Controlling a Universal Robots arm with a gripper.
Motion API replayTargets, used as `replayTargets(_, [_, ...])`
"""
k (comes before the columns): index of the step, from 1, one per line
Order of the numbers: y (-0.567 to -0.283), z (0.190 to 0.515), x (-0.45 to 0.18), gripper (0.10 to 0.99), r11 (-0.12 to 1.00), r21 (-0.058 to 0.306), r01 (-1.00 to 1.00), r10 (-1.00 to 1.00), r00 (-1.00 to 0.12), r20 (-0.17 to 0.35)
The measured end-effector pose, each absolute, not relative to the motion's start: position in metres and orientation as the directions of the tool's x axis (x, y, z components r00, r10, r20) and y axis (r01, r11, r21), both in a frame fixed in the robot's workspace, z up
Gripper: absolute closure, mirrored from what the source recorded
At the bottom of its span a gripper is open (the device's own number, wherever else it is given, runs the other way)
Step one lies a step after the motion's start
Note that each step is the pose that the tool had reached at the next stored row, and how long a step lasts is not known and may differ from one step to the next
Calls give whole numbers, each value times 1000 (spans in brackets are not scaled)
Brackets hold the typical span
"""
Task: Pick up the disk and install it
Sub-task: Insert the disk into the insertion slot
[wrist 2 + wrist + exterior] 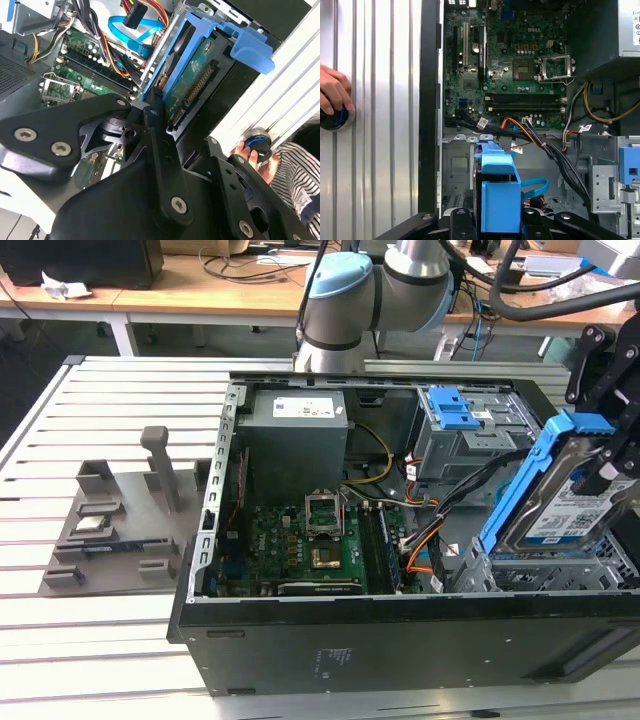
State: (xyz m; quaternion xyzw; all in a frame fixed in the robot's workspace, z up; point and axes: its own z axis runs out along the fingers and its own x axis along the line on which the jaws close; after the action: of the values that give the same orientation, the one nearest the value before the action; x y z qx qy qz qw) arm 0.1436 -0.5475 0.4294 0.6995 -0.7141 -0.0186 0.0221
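The robot's hand (612, 455) is gripping one disk (560, 495), tilting it above the open computer case (300, 640) at the exterior view's four o'clock. One person's fingers (332, 92) are touching one knob (332, 119) on the bench (100, 640).

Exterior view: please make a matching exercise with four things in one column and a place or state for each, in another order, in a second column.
Things
1. disk
2. power supply box
3. grey fixture plate
4. gripper

Places or states
A. on the slatted table, outside the case, at the exterior view's left
B. tilted, in a blue bracket, above the drive cage
C. inside the case, at its far wall
D. shut on the disk, at the exterior view's right

Pairs: 1-B, 2-C, 3-A, 4-D
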Motion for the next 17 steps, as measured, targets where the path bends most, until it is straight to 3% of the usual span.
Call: replayTargets(17, [-547,389,144,725,21,57,-998,-1000,-20,12])
